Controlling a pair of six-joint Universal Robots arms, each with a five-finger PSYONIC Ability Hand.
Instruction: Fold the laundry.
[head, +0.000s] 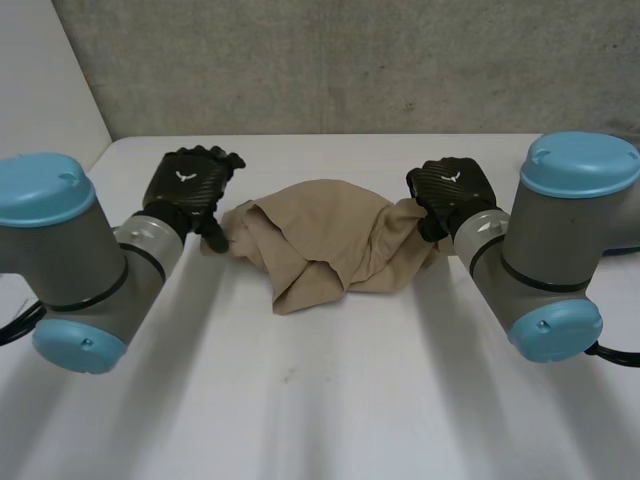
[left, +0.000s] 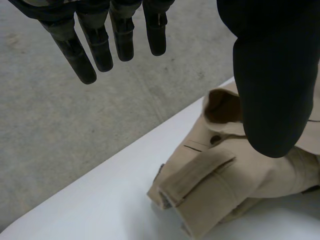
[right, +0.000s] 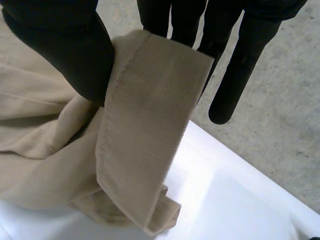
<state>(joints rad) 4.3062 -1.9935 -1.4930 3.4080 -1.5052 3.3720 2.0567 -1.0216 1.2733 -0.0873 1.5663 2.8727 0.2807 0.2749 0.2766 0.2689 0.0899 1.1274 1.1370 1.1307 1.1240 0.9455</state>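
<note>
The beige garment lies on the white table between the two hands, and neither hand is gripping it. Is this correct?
Not quite. The right hand pinches a hemmed edge of the beige garment between thumb and fingers, as the right wrist view shows. The left hand is open with straight fingers, and the garment does lie on the white table between the hands.

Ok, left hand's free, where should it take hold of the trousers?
Probably the waistband end by the button, from the left hand's side: that thick doubled band juts out of the crumpled trousers towards it, a firm edge to pinch.
</note>
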